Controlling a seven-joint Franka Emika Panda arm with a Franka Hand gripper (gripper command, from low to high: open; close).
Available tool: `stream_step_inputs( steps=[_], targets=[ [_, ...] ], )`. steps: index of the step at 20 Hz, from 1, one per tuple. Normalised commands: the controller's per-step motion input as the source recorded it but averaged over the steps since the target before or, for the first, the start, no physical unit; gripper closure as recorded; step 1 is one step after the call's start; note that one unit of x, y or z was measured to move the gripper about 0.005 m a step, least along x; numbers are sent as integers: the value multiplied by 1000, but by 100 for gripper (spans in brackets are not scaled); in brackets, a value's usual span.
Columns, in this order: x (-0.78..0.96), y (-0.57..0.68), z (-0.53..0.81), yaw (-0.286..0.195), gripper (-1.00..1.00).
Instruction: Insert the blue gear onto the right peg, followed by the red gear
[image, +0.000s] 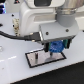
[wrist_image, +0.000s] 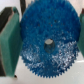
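Note:
My gripper (image: 56, 49) is shut on the blue gear (image: 56, 46), a toothed bright-blue disc held flat just above the black-rimmed grey plate (image: 39, 60). In the wrist view the blue gear (wrist_image: 47, 42) fills the picture between the green finger pads (wrist_image: 10, 37), and its central hub (wrist_image: 48, 42) shows as a small pale spot. A thin dark pin (image: 35, 55) stands on the plate towards the exterior view's left. The right peg shows below the gear in the exterior view. The red gear is out of view.
The plate lies on a white table (image: 15, 70). A black cable (image: 10, 34) runs from the exterior view's left to the arm. Pale, blurred objects stand at the back (image: 17, 20).

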Motion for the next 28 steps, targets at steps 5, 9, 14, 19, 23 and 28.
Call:
stream_step_inputs(
  steps=[5, 9, 14, 19, 23, 28],
  targets=[
    [66, -162, -151, 0, 100],
    [119, -125, -154, 0, 100],
    [115, -16, -248, 0, 100],
    [141, -13, -223, 0, 100],
    [61, 26, -63, 0, 100],
    [-3, 53, -13, 0, -100]
  ],
)
